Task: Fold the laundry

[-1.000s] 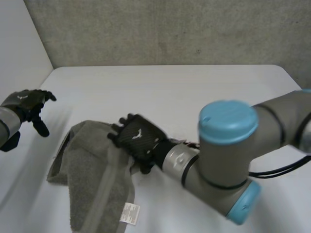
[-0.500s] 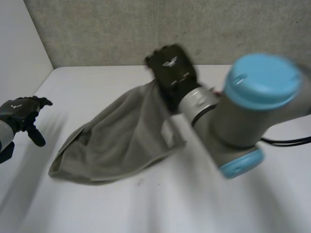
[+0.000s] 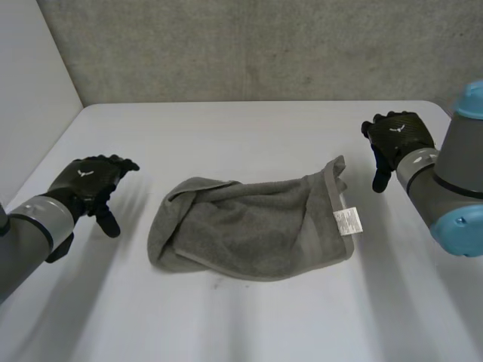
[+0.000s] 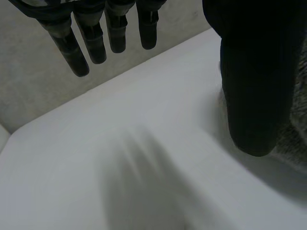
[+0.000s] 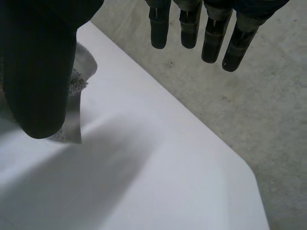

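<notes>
Head view, count: one grey terry-cloth towel [image 3: 256, 234], one left hand [image 3: 87, 181] and one right hand [image 3: 396, 136] are showing over the white table [image 3: 249, 132].
Head view, towel: it is lying rumpled and loosely doubled on the table between the two hands, touching neither. Its white care label [image 3: 349, 221] is facing up at the end nearer the right hand's fingers.
Head view, hands: both are hovering with fingers relaxed and slightly apart, gripping nothing.
Head view, change: half a second ago the right hand was lifting the towel by one end. Now the towel is lying flat, the right hand is standing clear of it, and the left hand is sitting closer to it.
Left wrist view: the left hand [image 4: 247, 72] is holding its fingers [image 4: 91, 43] straight and spread, thumb well apart. The towel [image 4: 300, 124] is lying just beyond the thumb tip.
Right wrist view: the right hand [image 5: 38, 62] is holding its fingers [image 5: 213, 38] straight and spread. A towel [image 5: 81, 72] corner is lying beside the thumb.
</notes>
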Controlling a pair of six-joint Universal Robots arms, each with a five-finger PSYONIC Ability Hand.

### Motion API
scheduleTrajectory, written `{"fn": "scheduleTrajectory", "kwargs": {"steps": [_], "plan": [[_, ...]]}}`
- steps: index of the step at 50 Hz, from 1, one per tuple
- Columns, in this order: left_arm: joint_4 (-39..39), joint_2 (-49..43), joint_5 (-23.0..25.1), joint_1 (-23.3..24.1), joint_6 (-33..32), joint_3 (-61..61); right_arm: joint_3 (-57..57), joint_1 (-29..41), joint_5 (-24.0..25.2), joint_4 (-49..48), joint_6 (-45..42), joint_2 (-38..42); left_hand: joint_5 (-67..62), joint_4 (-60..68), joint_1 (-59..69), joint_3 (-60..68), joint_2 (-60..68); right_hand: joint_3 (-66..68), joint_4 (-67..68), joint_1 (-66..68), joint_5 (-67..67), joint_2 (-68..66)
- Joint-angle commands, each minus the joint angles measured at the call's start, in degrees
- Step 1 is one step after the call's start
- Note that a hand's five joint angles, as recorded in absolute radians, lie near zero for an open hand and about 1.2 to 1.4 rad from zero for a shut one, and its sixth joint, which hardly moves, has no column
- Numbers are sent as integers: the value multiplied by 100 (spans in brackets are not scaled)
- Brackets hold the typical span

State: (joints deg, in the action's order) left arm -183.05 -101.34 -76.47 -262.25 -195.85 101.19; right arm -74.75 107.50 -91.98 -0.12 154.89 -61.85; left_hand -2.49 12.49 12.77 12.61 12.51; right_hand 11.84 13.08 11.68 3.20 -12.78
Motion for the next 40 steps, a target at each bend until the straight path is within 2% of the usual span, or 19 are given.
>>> {"fn": "scheduleTrajectory", "kwargs": {"steps": [1, 5, 7, 15, 23, 27, 32, 40], "plan": [[-125, 9, -26, 340, 73, -55, -855, 78, 171, 20, -55, -801, -210, 209, 182, 197, 208, -184, -308, -168, -320, 278], [-99, 9, -61, 578, 135, -108, -1209, 157, 339, 117, -117, -1154, -243, 243, 216, 231, 242, -184, -308, -168, -320, 278], [-73, 61, -88, 841, 310, -108, -1524, 306, 418, 205, -222, -1382, -243, 243, 216, 231, 242, -184, -308, -168, -320, 278], [67, 605, -219, 1140, 969, -126, -1946, 386, 436, 205, -319, -1418, -260, 260, 233, 248, 259, -184, -308, -168, -320, 278], [94, 703, -614, 1535, 1137, -564, -1982, 386, 444, 205, -310, -1383, -796, 796, 769, 784, 795, -184, -308, -168, -320, 278], [94, 360, -835, 1668, 1128, -855, -1982, 430, 444, 205, -310, -1365, -1152, 1152, 1124, 1140, 1150, -184, -308, -168, -320, 278], [453, -771, -1220, 2037, 1076, -1671, -1982, 614, 427, 170, -302, -1312, -1303, 1303, 1275, 1291, 1302, -184, -308, -168, -320, 278], [867, -1792, -1590, 2037, 980, -2454, -1903, 649, 436, 170, -302, -1286, -1303, 1303, 1275, 1291, 1302, -184, -308, -168, -320, 278]]}}
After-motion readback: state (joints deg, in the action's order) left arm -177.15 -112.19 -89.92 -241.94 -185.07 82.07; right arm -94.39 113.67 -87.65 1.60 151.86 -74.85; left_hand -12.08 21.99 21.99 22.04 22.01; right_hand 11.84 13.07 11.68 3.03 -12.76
